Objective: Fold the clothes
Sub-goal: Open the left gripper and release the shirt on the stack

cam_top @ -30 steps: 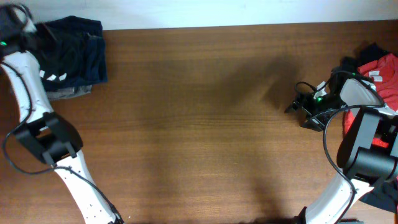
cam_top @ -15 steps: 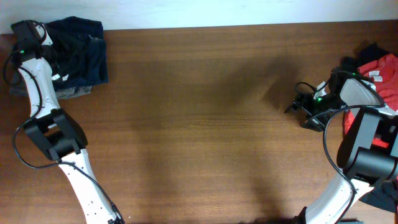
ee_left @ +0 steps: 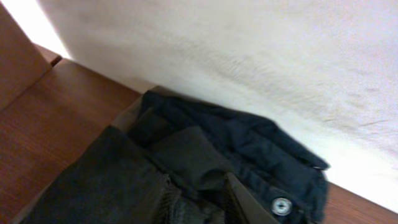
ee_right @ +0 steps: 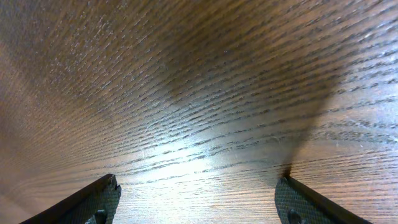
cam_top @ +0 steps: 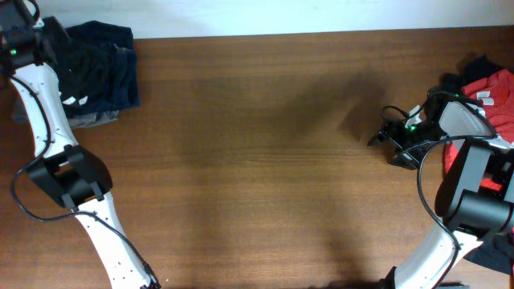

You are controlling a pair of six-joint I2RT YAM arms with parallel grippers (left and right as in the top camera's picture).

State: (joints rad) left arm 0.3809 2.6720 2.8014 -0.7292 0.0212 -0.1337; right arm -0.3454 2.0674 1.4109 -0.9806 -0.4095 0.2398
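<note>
A stack of folded dark navy clothes [cam_top: 108, 68] lies at the table's far left corner, with a grey piece [cam_top: 92, 120] showing under it. In the left wrist view the stack [ee_left: 249, 140] shows a metal button. My left gripper [cam_top: 44, 40] hovers at the stack's left edge; its fingers [ee_left: 202, 198] are a little apart with dark cloth showing below them. A pile of red and dark clothes [cam_top: 494, 92] lies at the right edge. My right gripper [cam_top: 379, 138] is open and empty just above bare wood [ee_right: 196, 193], left of that pile.
A white wall [ee_left: 249, 56] runs along the table's far edge behind the stack. The brown wooden table [cam_top: 265, 160] stretches between the two arms. The right arm's base and a cable [cam_top: 474, 193] stand at the front right.
My left gripper moved right over the stack's left edge, then back left toward the corner. The right arm has not moved.
</note>
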